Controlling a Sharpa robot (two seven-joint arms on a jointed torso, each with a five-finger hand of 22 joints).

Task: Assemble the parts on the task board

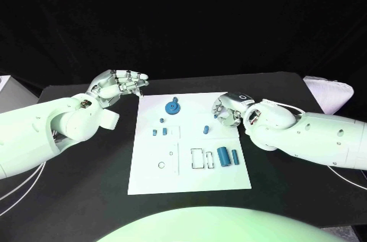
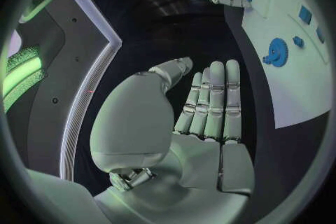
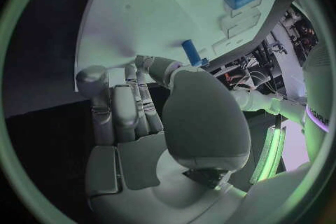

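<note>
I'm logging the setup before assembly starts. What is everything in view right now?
white rectangular task board: one, white, middle of the black table.
blue gear-shaped part: one, blue, far end of the board.
blue cylinder parts: two, blue, right side, side by side.
small blue parts: several, blue, mid-board; exact count unclear.
left hand: silver, off the board's far left corner, empty.
right hand: silver, over the board's right edge, fingers curled, empty.

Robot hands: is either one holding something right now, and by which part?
Nothing is held. The left robot hand hovers off the task board, fingers straight; the right robot hand hovers over the board's edge, empty.
</note>
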